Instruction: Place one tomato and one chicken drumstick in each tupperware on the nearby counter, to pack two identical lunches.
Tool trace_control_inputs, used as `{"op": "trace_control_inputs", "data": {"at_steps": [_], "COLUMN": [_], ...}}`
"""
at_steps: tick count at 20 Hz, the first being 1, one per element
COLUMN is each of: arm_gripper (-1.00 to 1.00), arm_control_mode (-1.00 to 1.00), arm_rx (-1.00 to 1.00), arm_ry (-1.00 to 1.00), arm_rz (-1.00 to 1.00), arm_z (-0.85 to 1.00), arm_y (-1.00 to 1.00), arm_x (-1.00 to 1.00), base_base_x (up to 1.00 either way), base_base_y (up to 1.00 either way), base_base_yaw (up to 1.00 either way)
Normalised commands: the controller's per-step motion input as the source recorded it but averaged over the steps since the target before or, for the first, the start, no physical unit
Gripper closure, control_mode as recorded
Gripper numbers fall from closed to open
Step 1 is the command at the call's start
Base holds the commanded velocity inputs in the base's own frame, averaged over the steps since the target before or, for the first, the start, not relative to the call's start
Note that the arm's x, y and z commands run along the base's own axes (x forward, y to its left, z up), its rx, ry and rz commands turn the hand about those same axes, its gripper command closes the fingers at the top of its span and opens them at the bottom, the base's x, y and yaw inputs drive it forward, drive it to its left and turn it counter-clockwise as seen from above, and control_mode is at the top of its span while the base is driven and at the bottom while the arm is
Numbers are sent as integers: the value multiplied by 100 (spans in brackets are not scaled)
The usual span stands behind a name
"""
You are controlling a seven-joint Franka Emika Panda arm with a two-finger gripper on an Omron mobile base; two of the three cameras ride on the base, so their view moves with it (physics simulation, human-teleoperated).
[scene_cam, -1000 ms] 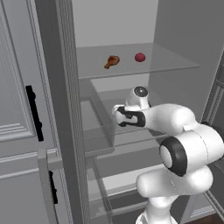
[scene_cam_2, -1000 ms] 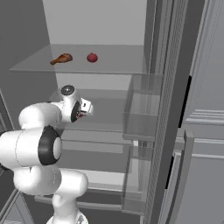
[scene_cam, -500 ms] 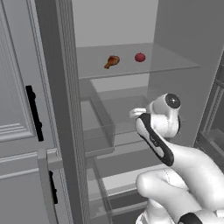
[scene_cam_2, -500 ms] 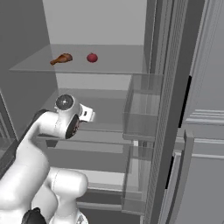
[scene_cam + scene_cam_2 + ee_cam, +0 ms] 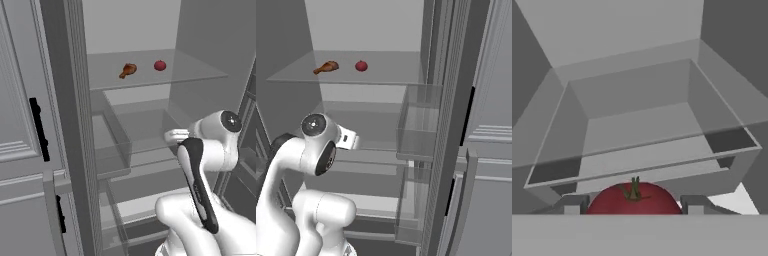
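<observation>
A white, glossy robot arm reaches into an open grey refrigerator, its gripper (image 5: pixel 633 210) closed on a tomato (image 5: pixel 633 199) — a smooth, round, deep-red fruit with a small green stalk, seen in the hand view pressed between the two finger tips (image 5: pixel 572 206), which flank it on either side at the bottom of that view. Beyond the held fruit sits a clear drawer (image 5: pixel 637 135), a transparent, box-shaped bin with sloped walls and a thin pale rim, its floor bare.

Higher up, on a flat, translucent glass shelf (image 5: pixel 200 75), two items lie near one another but apart: one chicken drumstick (image 5: pixel 128 70), orange-brown and club-shaped with a narrow bone end, and one second tomato (image 5: pixel 159 65), small, round and red. In the right base view the same pair shows as drumstick (image 5: pixel 326 67) to the left and tomato (image 5: pixel 361 66) to the right.

Count in sight — two tomatoes, one drumstick, one glass shelf carrying food. A see-through door bin (image 5: pixel 418 125), rectangular and glassy, hangs on the opened fridge door (image 5: pixel 451 125). Beside the fridge stands a grey panelled cabinet (image 5: pixel 20 100) with a black bar handle (image 5: pixel 39 129), matte and straight.
</observation>
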Motion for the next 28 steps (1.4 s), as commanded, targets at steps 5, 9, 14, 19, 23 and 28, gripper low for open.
{"op": "trace_control_inputs", "data": {"at_steps": [5, 9, 14, 19, 23, 28], "arm_gripper": [100, 100, 100, 100, 100, 100], "arm_control_mode": [-100, -100, 100, 100, 100, 100], "arm_rx": [-1, -7, -2, 0, 0, 0], "arm_ry": [8, 11, 2, 0, 0, 0], "arm_rz": [0, 0, 0, 0, 0, 0], "arm_z": [15, 0, -3, 0, 0, 0], "arm_y": [0, 2, 1, 0, 0, 0], "arm_x": [-100, -100, -20, 0, 0, 0], "base_base_x": [0, 0, -80, -100, -100, -57], "base_base_y": [0, 0, 1, 20, 92, 100], "base_base_yaw": [0, 0, 3, 8, 28, 41]}}
